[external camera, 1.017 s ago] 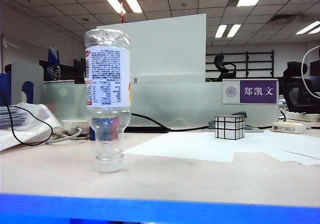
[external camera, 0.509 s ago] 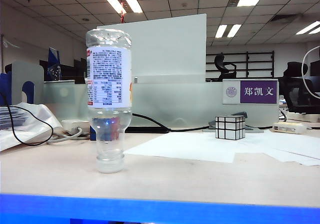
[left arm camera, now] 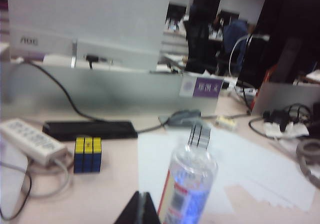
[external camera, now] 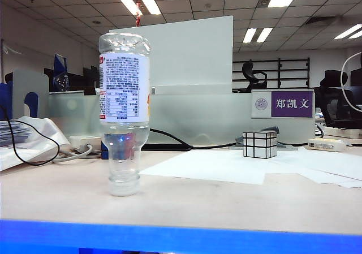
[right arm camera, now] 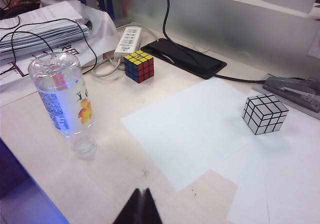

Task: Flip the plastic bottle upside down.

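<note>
We find the bottle [external camera: 124, 113] standing upside down on its neck at the left of the exterior view, base up, on the table [external camera: 186, 206], free of both arms. In the right wrist view the bottle [right arm camera: 64, 100] sits at the left of the frame, its neck on bare wood just off the white paper [right arm camera: 192, 128]. The left gripper [left arm camera: 140, 209] shows only as a dark tip at the bottom edge of its view, fingers pressed together on nothing, just beside the bottle [left arm camera: 187, 186] but seemingly not touching it. The right gripper [right arm camera: 141, 207] is likewise closed and empty at the bottom edge of its frame, well apart from the bottle. We judge the flip done. The bottle looks clear and nearly empty, so it should be light, with thin walls that give under a squeeze, and smooth enough to slip. Balanced on so narrow a mouth it will tip at a slight knock. If we had to hold it again, the labelled middle is the place, where the body is widest and the label adds some friction. The silver cube [external camera: 259, 145] stands far right, clear of it.
</note>
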Motion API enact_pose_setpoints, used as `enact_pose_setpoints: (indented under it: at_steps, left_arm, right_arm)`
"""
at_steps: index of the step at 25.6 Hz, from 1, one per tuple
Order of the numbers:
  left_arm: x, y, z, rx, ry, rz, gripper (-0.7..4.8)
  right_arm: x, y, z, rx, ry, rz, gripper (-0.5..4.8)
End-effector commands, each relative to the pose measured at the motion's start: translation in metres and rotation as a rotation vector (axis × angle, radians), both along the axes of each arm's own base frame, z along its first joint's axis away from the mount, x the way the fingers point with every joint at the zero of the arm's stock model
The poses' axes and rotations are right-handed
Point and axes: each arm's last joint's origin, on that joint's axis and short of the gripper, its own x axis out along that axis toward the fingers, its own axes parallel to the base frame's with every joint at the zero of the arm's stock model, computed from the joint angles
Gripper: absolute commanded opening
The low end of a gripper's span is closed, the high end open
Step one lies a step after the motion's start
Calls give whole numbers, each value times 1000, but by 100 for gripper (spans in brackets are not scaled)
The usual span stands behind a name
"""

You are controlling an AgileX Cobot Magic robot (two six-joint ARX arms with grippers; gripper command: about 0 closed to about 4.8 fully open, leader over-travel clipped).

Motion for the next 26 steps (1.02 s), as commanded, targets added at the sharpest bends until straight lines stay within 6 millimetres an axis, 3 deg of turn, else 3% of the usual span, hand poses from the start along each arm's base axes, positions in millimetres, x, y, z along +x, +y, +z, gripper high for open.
enact_pose_setpoints:
  at_steps: [1,4,6,12,16,19,22,26]
  left_arm:
    - [13,-2,-14,-6,6,65,-4]
    - [27,-6,-41,-83,132,90,-1]
    - [28,-6,-44,-173,195,82,-1]
    - [27,-6,-45,-163,203,76,-1]
    - [29,-3,-45,86,78,217,-1]
    - [37,0,-56,204,43,413,-1]
    - [46,-1,-68,209,-14,458,-1]
    - [55,-5,-84,157,-98,368,-1]
  right_arm:
    - [0,0,2,13,-10,0,-8]
    - [0,0,2,13,-10,0,-8]
    - [0,0,2,13,-10,0,-8]
    - [0,0,2,13,-10,0,-8]
    - [0,0,2,13,-9,0,-8]
    - [0,0,2,13,-9,0,-8]
    - [0,0,2,13,-9,0,-8]
    - [0,0,2,13,-10,0,-8]
